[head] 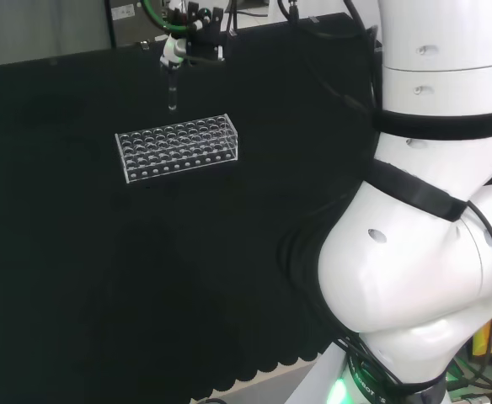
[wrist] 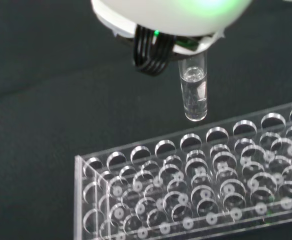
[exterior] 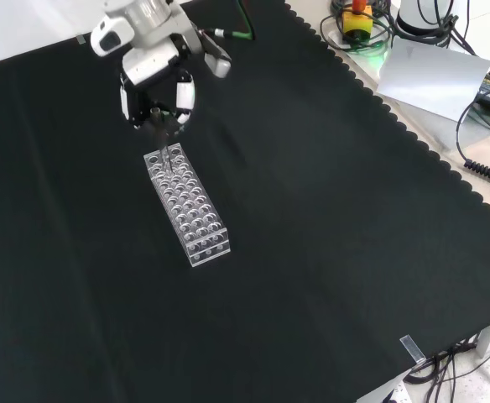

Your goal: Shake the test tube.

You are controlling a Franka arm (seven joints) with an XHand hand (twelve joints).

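The hand (exterior: 157,92) hangs over the far end of the bench (exterior: 329,218), its fingers (exterior: 185,94) curled in and pinching the top of the test tube (wrist: 194,95). The tube stands upright, its long axis vertical, rounded bottom pointing down and open mouth up among the fingers. It is clear of the rack (head: 177,147), hanging just above one end of it in the front view. Clear liquid sits in the tube. The clear rack lies flat on the black cloth (head: 103,278), its holes unfilled. I can make out no label or writing on tube or rack.
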